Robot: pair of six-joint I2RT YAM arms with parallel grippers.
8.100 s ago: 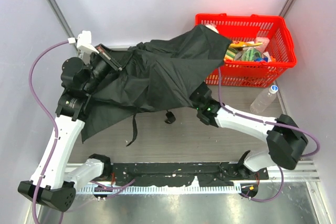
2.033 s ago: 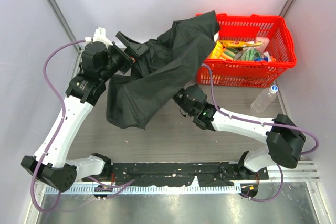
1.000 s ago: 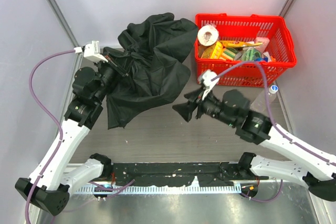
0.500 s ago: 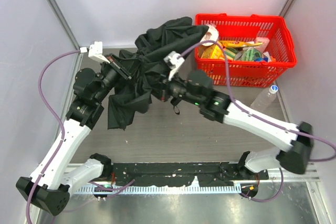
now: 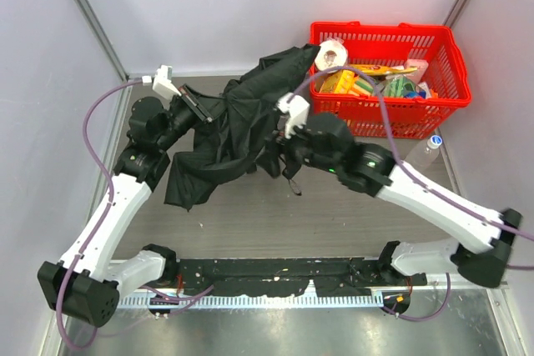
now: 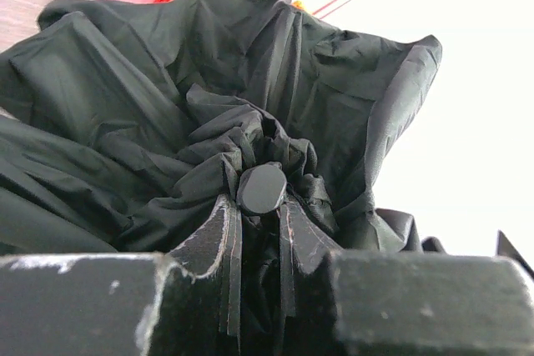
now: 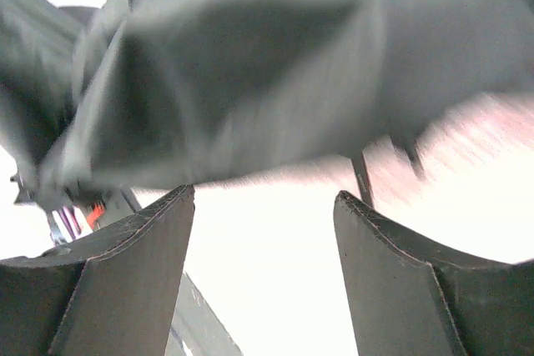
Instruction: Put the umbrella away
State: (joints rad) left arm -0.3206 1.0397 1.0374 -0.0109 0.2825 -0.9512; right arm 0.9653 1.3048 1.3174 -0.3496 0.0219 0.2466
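Compared with a second ago, my right arm has come in from out over the bare table (image 5: 250,223) to sit right against the umbrella (image 5: 238,127). The cloth has also gone from a heap into a longer bundle. It now hangs between the two arms over the back left of the table, with its far end up at the left corner of the red basket (image 5: 455,56), just beside the paper roll (image 5: 334,54). A strap (image 5: 292,185) dangles under it. The left gripper (image 6: 260,231) is pinched tight on the gathered folds right below the round top cap (image 6: 261,188). I reckon holding it there keeps the pleats bunched so the canopy can't flop open again. The right gripper (image 7: 263,264) is spread wide with nothing between its fingers, and the cloth is just above them and blurry. My guess is it's lined up for a fresh grab to squeeze the loose fabric down. It's still not collapsed neatly, so I'd call this mid-task. The loose folds snagging on the basket is what I'm watching for.
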